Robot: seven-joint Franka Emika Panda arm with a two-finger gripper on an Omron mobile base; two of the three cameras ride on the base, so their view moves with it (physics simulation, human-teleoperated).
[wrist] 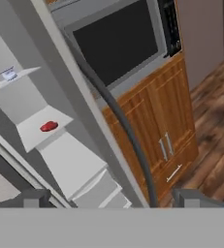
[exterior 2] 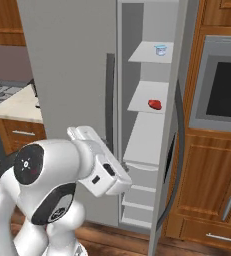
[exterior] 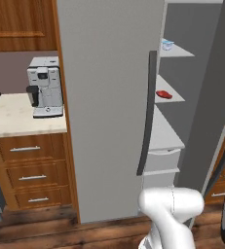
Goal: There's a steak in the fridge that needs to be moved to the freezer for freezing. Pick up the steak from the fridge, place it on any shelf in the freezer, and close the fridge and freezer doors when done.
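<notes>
The steak lies on the middle solid grey shelf of the open freezer. The wide fridge door with its dark bar handle stands shut. The freezer door hangs open at the right, seen nearly edge-on, and its curved handle is close in front of the hand. My gripper is open with nothing between its fingers, well below and short of the steak. The white hand sits low before the freezer.
A small clear cup stands on the freezer's upper shelf. Grey drawers fill its lower part. A built-in oven and wooden cabinets are right of the open door. A coffee machine stands on the left counter.
</notes>
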